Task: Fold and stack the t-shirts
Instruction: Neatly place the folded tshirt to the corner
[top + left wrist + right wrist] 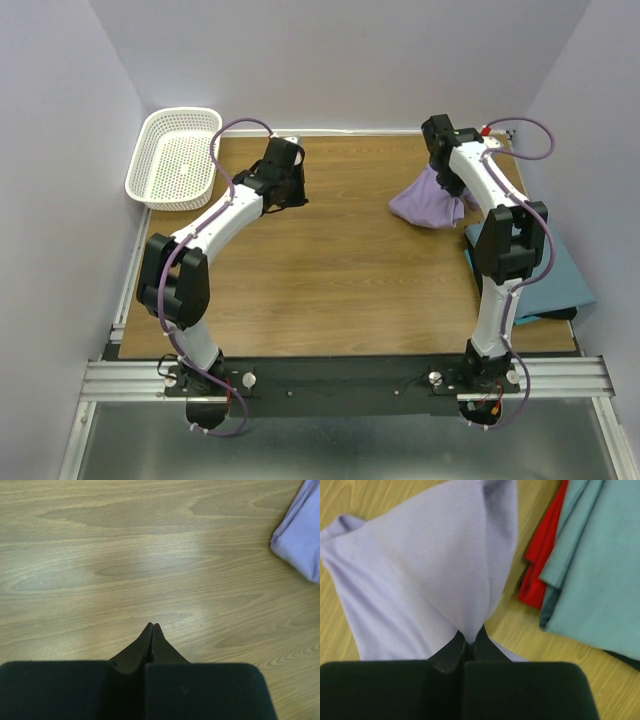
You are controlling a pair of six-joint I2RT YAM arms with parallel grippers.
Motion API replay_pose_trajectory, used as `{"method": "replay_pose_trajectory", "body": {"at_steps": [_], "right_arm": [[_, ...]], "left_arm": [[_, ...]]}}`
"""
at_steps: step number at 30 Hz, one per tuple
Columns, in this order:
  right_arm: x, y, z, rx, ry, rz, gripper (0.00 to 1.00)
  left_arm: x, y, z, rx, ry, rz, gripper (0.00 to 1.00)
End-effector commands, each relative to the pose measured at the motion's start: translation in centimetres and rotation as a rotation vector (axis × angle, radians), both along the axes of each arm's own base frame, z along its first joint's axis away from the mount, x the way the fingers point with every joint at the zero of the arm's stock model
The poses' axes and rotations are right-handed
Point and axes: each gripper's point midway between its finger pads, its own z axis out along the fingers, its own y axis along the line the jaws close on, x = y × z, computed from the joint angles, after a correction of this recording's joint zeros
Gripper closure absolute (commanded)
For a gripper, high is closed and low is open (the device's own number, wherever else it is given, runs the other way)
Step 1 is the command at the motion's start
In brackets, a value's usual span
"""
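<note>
R gripper (470,636) pinches lavender t-shirt (425,203), bunched just beside teal t-shirt (565,280). L gripper (152,627) clenched tight w/ nothing in it, well apart from teal t-shirt.

Left gripper (152,625), fingers pressed tip to tip with nothing between them, poised over the wood-grain tabletop (125,555). A fold of the lavender t-shirt (300,540) (only its rounded edge shows) lies on the wood, well apart from the fingertips.
</note>
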Motion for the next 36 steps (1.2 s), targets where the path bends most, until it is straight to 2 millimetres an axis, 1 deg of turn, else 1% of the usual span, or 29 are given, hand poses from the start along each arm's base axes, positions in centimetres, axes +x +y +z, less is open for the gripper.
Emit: {"method": "replay_pose_trajectory", "body": {"at_steps": [1, 3, 4, 6, 7, 9, 10, 15, 16, 18, 20, 27, 33, 34, 36], "right_arm": [[-0.2, -2.3, 0.8, -0.059, 0.034, -0.053, 1.00], [0.1, -2.4, 0.7, -0.072, 0.037, -0.054, 1.00], [0.2, -2.9, 1.2, -0.072, 0.025, -0.072, 1.00], [0.3, -3.2, 1.3, -0.067, 0.031, -0.085, 1.00], [0.6, -3.9, 2.0, -0.076, 0.018, -0.098, 0.99], [0.7, -4.5, 2.6, -0.087, 0.015, -0.108, 1.00], [0.6, -5.2, 2.9, -0.092, 0.019, -0.117, 1.00], [1.5, -7.3, 6.0, -0.123, -0.038, -0.125, 1.00], [1.4, -8.0, 6.5, -0.129, -0.039, -0.127, 1.00], [1.5, -8.5, 7.3, -0.130, -0.054, -0.130, 0.99], [1.2, -9.1, 8.5, -0.134, -0.074, -0.136, 1.00], [0.5, -9.9, 11.2, -0.160, -0.121, -0.146, 1.00], [-0.7, -11.2, 14.0, -0.164, -0.170, -0.162, 1.00], [-0.7, -11.2, 13.9, -0.164, -0.168, -0.162, 0.99], [-1.3, -11.4, 15.0, -0.158, -0.192, -0.166, 1.00]], "left_arm": [[0.0, -0.2, 2.0, -0.011, -0.028, -0.032, 1.00], [0.0, -0.3, 2.0, -0.015, -0.029, -0.035, 1.00], [0.0, -0.4, 1.9, -0.016, -0.026, -0.038, 1.00], [0.0, -0.4, 1.7, -0.017, -0.021, -0.041, 1.00], [-0.1, -0.5, 1.6, -0.019, -0.017, -0.044, 1.00], [-0.1, -0.6, 1.6, -0.018, -0.015, -0.048, 1.00], [-0.1, -0.6, 1.4, -0.018, -0.012, -0.050, 1.00], [0.0, -0.6, 1.4, -0.014, -0.014, -0.054, 1.00], [0.0, -0.7, 1.5, -0.017, -0.015, -0.056, 1.00], [0.0, -0.8, 1.4, -0.019, -0.011, -0.059, 1.00], [0.0, -0.8, 1.4, -0.019, -0.011, -0.059, 1.00], [0.1, -1.0, 1.3, -0.022, -0.007, -0.065, 1.00], [-0.1, -0.9, 1.2, -0.021, -0.003, -0.066, 1.00], [0.0, -0.9, 1.3, -0.022, -0.006, -0.065, 1.00], [0.0, -0.9, 1.3, -0.022, -0.006, -0.066, 1.00]]}}
